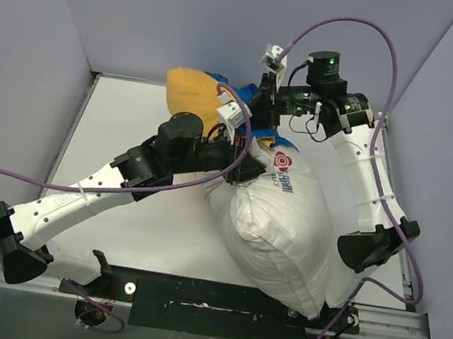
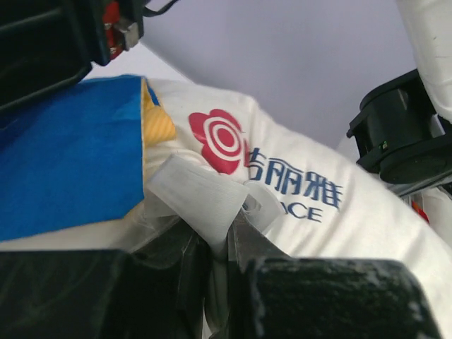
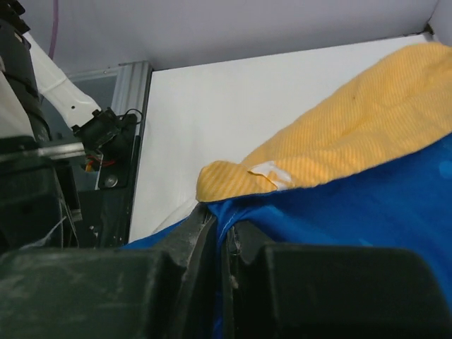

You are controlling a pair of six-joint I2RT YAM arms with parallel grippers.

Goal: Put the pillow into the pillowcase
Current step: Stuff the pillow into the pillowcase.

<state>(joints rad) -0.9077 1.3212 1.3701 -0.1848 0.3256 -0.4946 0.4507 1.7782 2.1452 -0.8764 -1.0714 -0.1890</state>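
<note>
We see two arms built alike. The left arm (image 1: 69, 197) and the right arm (image 1: 363, 177) each have long white links dotted with small dark screws (too small to count), joined by chunky black joint housings (image 1: 137, 166). A purple cable (image 1: 4, 174) runs along the left arm, and a second purple cable (image 1: 351, 22) arcs in a wide loop over the right. A green light (image 1: 332, 63) glows on the right arm's round black motor. White camera brackets (image 1: 273, 57) sit at the wrists. Up close, we find the left gripper (image 2: 226, 236) black with thin white material pinched between its fingers, and the right gripper (image 3: 220, 240) matt black and scuffed.
</note>
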